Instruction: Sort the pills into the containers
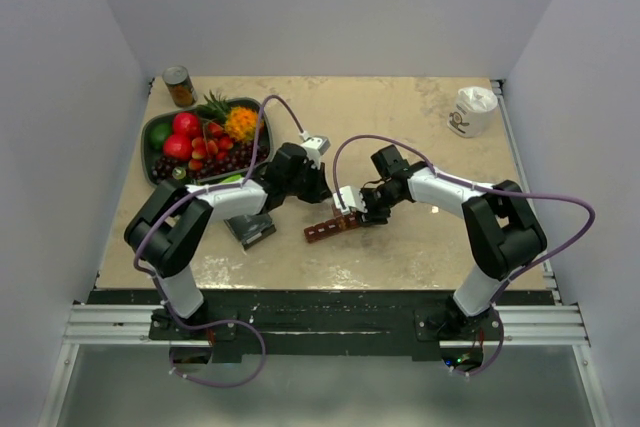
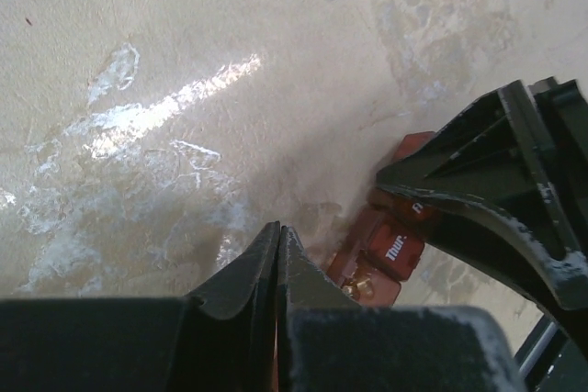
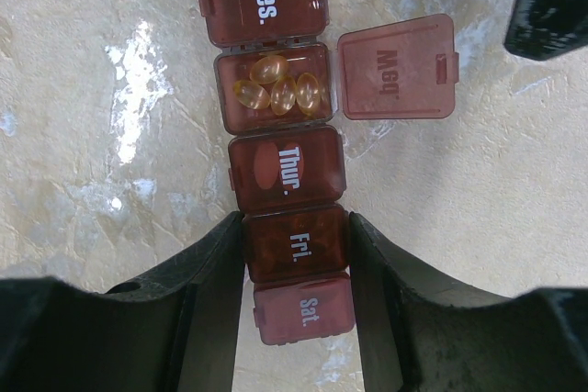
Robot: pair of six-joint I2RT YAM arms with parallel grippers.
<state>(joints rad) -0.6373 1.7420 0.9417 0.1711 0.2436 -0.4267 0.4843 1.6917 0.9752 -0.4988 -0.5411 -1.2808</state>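
Note:
The containers (image 3: 287,172) are a dark red strip of day-labelled compartments lying on the table. The Wed. lid (image 3: 395,66) is flipped open, and several yellowish-orange pills (image 3: 280,91) lie in that compartment. My right gripper (image 3: 296,227) is shut on the strip, one finger against each side of the Fri. compartment. From above, the strip (image 1: 328,228) lies between the arms with the right gripper (image 1: 345,215) over it. My left gripper (image 2: 279,231) is shut with nothing in it, hovering just beside the strip (image 2: 390,254); from above, the left gripper (image 1: 320,187) is just behind the strip, by the open lid.
A dark bowl (image 1: 152,137) of fruit stands at the back left, with a brown-labelled tin can (image 1: 180,86) behind it. A white cup (image 1: 472,111) is at the back right. The right gripper's fingers (image 2: 496,190) fill the right of the left wrist view.

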